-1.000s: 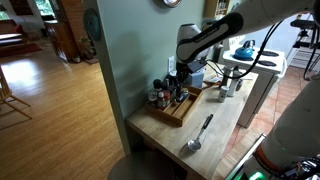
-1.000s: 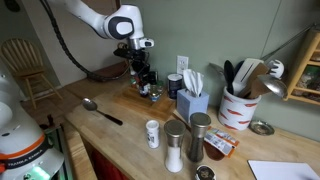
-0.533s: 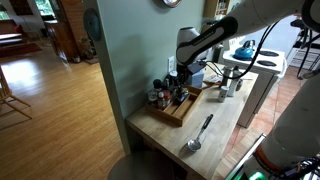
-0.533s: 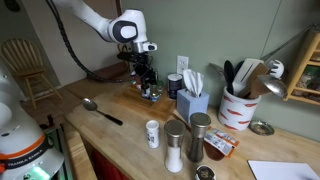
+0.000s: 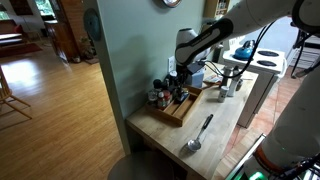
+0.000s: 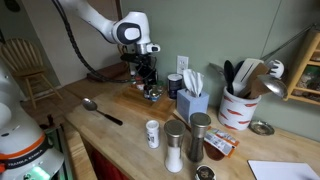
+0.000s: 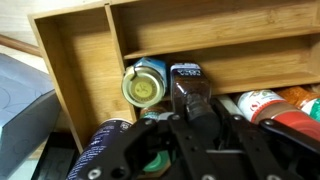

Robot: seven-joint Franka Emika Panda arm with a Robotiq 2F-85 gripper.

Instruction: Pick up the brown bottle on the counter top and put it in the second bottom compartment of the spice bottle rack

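- Gripper [image 7: 195, 100]: it hangs low over the rack [image 7: 80, 60] in both exterior views [image 5: 178, 88] [image 6: 150, 88]; in the wrist view its fingers converge toward the centre, and they are clenched on something
- Brown bottle [image 7: 187, 73]: a small dark item sits between the fingertips, most likely gripped by them, and is judged to be the bottle; its colour and shape confirm this
- Neighbours: a yellow-capped jar [image 7: 143, 86] lies just beside the jaws on one side, and a red-labelled jar [image 7: 262, 103] lies near them on the other side
- Counter top [image 5: 160, 135]: no small brown bottle shows on it in either exterior view [image 6: 120, 130], so the pick-up is judged complete
- Rack slots: the slot beyond the jaws holds nothing in view, while the slot under the fingertips holds the yellow-capped jar and the dark item; this appears to be the second slot from the near side, though the dividers beneath the gripper are hidden
- Progress: pick-up and carry appear finished, and the placement is at or near its end
- Remaining: confirm that the bottle rests in the intended slot, free it, and lift clear without nudging the jars on either side of the jaws
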